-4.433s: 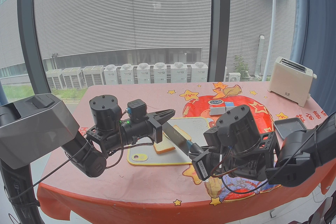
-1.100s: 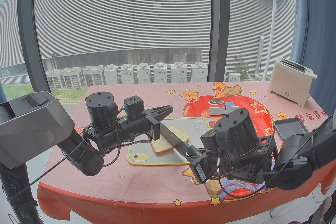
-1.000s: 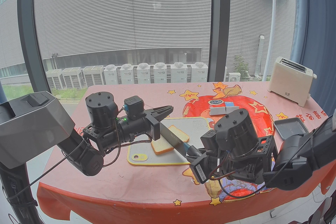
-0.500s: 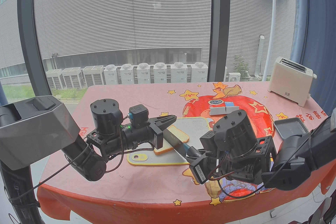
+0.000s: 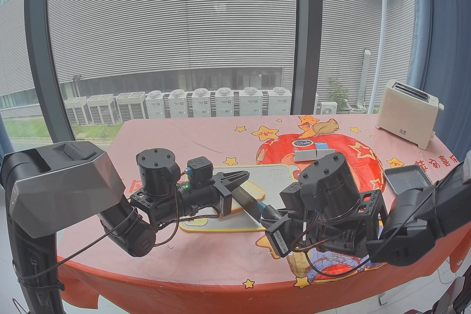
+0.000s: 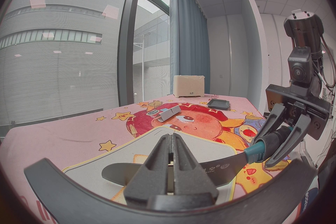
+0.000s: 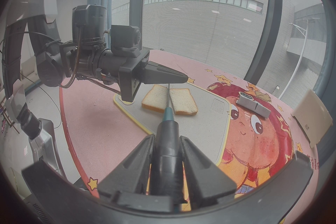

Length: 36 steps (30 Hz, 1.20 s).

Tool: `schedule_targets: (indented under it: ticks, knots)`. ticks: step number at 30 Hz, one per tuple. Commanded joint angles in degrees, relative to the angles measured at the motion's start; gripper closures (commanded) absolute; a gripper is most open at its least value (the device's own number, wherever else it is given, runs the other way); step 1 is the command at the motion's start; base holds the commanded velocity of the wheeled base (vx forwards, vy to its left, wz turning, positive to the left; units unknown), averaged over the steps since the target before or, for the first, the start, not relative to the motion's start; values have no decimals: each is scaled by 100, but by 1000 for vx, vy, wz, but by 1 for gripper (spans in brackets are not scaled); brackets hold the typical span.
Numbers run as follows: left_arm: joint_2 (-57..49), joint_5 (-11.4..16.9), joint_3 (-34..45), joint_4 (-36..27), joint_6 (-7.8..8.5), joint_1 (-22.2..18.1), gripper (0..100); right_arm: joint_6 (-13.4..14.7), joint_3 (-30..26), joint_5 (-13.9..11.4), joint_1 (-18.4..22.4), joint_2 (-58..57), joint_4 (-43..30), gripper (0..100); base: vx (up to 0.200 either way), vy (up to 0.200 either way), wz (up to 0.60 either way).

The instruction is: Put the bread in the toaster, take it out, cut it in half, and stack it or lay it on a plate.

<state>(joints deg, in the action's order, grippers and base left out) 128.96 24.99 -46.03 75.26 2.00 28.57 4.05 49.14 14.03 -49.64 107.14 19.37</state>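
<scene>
A bread slice [image 7: 155, 98] lies on the pale cutting board [image 7: 210, 119]. A knife blade [image 7: 168, 94] stands edge-down across its middle, with one half showing on each side. My right gripper [image 7: 167, 139] is shut on the knife's dark handle [image 5: 265, 210], near the board's front edge. My left gripper [image 5: 244, 176] is shut and hovers just over the back of the blade [image 6: 213, 169] and the bread [image 5: 253, 189]. The cream toaster [image 5: 409, 113] stands at the far right of the table. A grey plate [image 5: 406, 178] lies in front of it.
A small grey and white box [image 5: 314, 153] lies behind the board on the printed pink tablecloth [image 5: 206, 256]. Both arms meet over the board from either side. A window and a blue curtain [image 5: 449, 35] stand behind the table.
My left arm has dropped and shifted right, bringing its shut gripper down over the blade and the bread. The right gripper and the knife have barely moved in the last second.
</scene>
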Motion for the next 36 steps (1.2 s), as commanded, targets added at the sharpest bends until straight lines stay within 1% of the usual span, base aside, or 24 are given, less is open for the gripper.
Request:
schedule_targets:
  ticks: [1, 17, 26, 36]
  knots:
    - [103, -3, -20, -38, 2, -1, 100, 8, -1, 3, 25, -9, 23, 100, 0, 0, 0]
    - [32, -56, -55, 6, 2, 25, 100, 44, -10, 38, 95, -176, 23, 100, 0, 0, 0]
    - [15, -65, -108, 146, -7, 25, 100, 61, -54, 65, 112, -185, 23, 100, 0, 0, 0]
    - [-697, -65, -37, 129, -77, -10, 100, 44, -115, 65, 95, -150, 23, 100, 0, 0, 0]
